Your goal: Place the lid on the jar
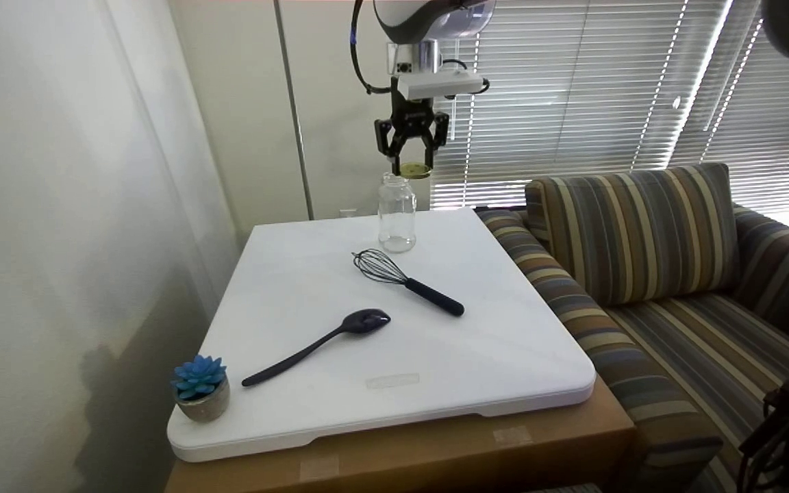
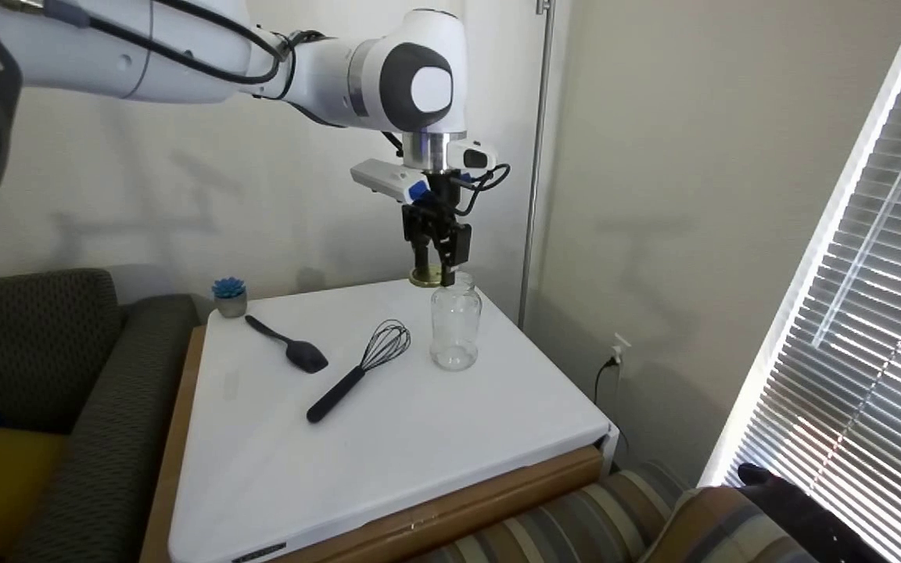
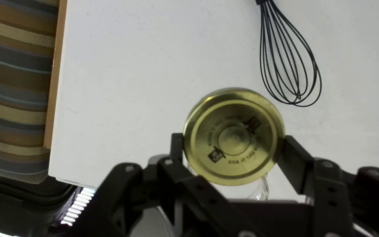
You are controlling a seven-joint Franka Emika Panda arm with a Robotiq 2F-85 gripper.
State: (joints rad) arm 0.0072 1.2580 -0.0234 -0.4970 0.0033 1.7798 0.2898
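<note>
- Toward the far edge of the white tabletop [image 1: 504, 356], seen in an exterior view, the jar [image 1: 396, 216] is stood upright; its mouth is directed up, its long axis vertical.
- Close by the jar's mouth, the lid [image 3: 234, 136] is held in the air by the gripper [image 1: 413, 166].
- Opposite edges of the lid are pinched between the fingers [image 3: 177, 146]; grip seen plainly in the wrist view.
- Orientation: disc carried about level, printed face turned upward, central axis roughly parallel to the jar's.
- Position: the lid [image 1: 416, 171] is seen right of the mouth's centre in an exterior view; the lid [image 2: 425, 280] is seen left of the mouth in an exterior view. Contact with the jar could not be judged.
- Jar partly hidden beneath the lid in the wrist view.
- Nearer than the jar, the whisk [image 1: 435, 298] is laid, wires far left, handle near right.
- Nearer again, the black spoon [image 1: 366, 320] is laid, bowl far right, handle near left.
- At the near left corner, a potted blue succulent [image 1: 199, 380] is placed.
</note>
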